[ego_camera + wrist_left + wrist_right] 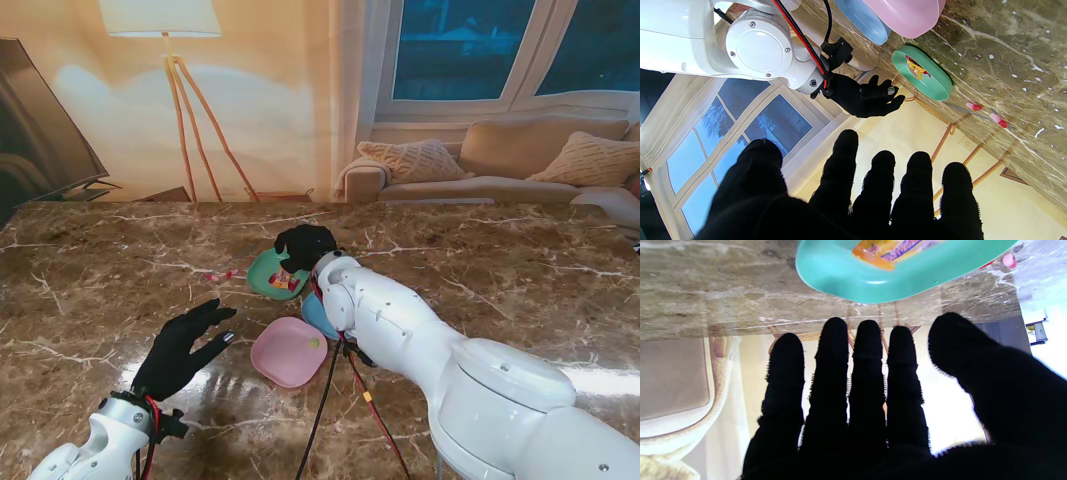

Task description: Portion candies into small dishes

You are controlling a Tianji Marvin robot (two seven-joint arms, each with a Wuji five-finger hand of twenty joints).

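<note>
A green dish [266, 275] [923, 78] [853, 276] with a bright wrapped candy [285, 282] [887, 248] in it sits mid-table. My right hand [305, 245] [867, 96] [873, 400] hovers over its far right rim, fingers half curled and partly open, holding nothing. A pink dish [289, 351] [907, 15] lies nearer to me with a small yellow-green candy [313, 342] inside. A blue dish [314, 315] [863, 20] is mostly hidden under my right forearm. Two pink-red candies [220, 275] [987, 111] lie loose left of the green dish. My left hand [185, 347] [853, 190] floats open left of the pink dish.
The marble table [100, 290] stretches wide on both sides. A black and a red cable [345, 400] hang from my right arm down past the pink dish. A floor lamp [170, 60] and a sofa [500, 165] stand beyond the far edge.
</note>
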